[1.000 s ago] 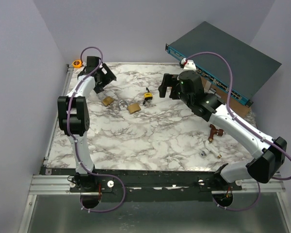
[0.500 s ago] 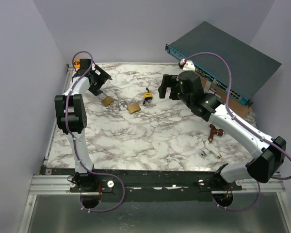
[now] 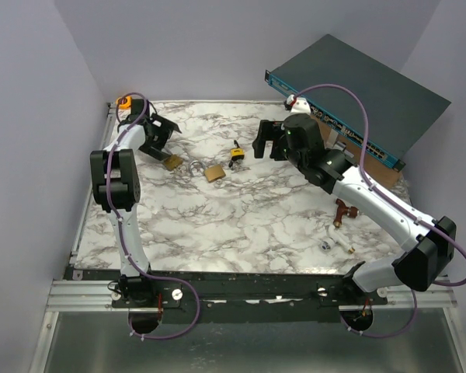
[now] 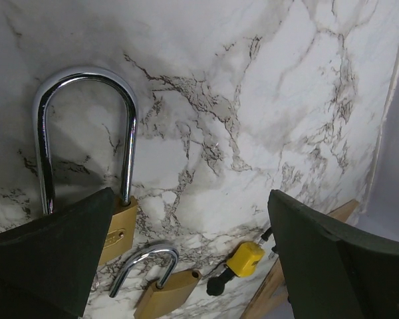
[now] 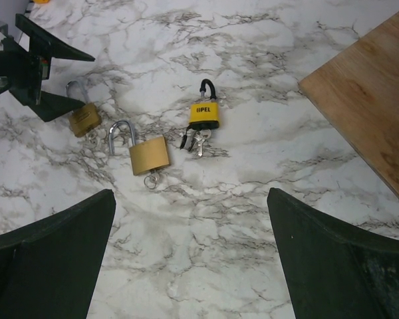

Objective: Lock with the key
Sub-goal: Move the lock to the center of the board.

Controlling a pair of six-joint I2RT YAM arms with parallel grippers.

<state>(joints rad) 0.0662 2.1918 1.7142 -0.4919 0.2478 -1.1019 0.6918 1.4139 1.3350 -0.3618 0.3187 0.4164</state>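
Observation:
Three padlocks lie in a row at the back of the marble table. A brass padlock (image 3: pixel 172 162) (image 4: pixel 116 229) with a tall chrome shackle lies just below my open left gripper (image 3: pixel 157 136) (image 4: pixel 189 199). A second brass padlock (image 3: pixel 213 172) (image 5: pixel 149 155) has its shackle open and a key ring at its base. A yellow padlock (image 3: pixel 237 155) (image 5: pixel 204 113) lies with a bunch of keys (image 5: pixel 196 141) at its base. My right gripper (image 3: pixel 266 140) (image 5: pixel 189 196) hovers open to the right of the yellow padlock, with nothing between its fingers.
A dark network switch (image 3: pixel 357 93) rests on a wooden board (image 5: pixel 366 86) at the back right. An orange tape roll (image 3: pixel 124 100) sits at the back left corner. A copper pipe fitting (image 3: pixel 343 211) and small metal parts (image 3: pixel 326 245) lie at the right.
My left arm's wrist has swung and its gripper has turned and settled closer over the leftmost brass padlock. The right arm has hardly moved. Both grippers stay open.

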